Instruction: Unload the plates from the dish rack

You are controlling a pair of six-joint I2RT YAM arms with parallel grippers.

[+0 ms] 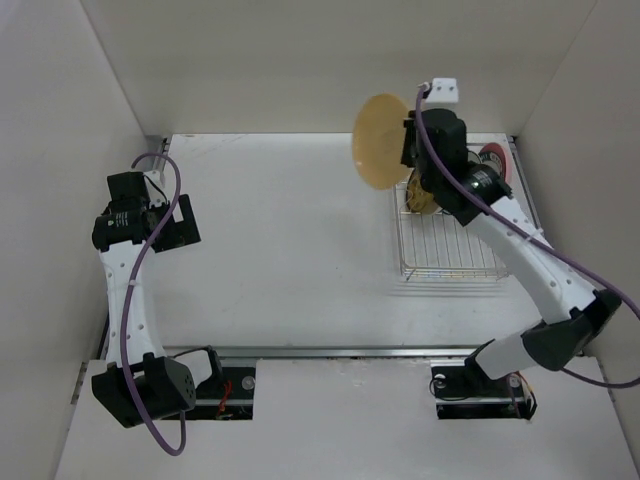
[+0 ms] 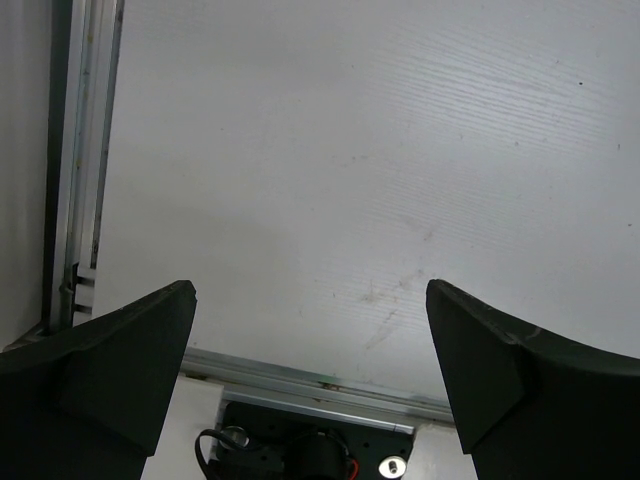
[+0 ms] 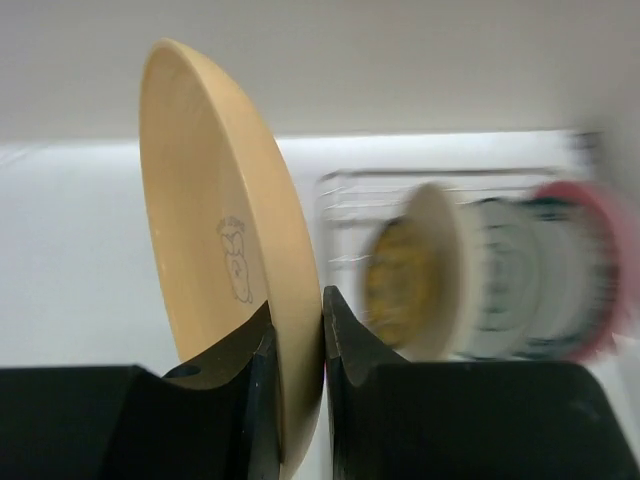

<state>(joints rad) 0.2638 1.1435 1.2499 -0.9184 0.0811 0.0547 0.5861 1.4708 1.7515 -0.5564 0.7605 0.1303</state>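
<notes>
- The worktop (image 1: 290, 230) is pale, with white walls on three sides.
- The dish rack (image 1: 450, 270) is a silver wire rectangle at the right side of the worktop. Its long axis runs from the near edge toward the back wall.
- The cream-yellow plate (image 1: 378, 140) hangs in the air over the far-left corner of the rack, clear of the wires. It stands on edge with its flat faces turned left and right. In the right wrist view (image 3: 215, 220) it rises from the fingers and leans a little to the left, hollow side to the left.
- Three other plates stand upright in a row at the far end of the rack, all blurred in the right wrist view. There is a pale plate with a yellowish face (image 3: 415, 280), a white plate with dark patterning (image 3: 510, 290), and behind those a pink plate (image 3: 590, 270). The pink one also shows at the far-right corner in the top view (image 1: 495, 160).
- The right pincer (image 3: 297, 330) is closed down to a narrow gap on the lower rim of the cream-yellow plate, with one finger on each face.
- The left pincer (image 2: 310, 290) is spread to its full width over bare worktop near the left wall. It holds nothing and touches nothing.
- A small printed mark (image 3: 235, 260) sits on the face of the held plate. It is a little figure or stamp, too small to read.
</notes>
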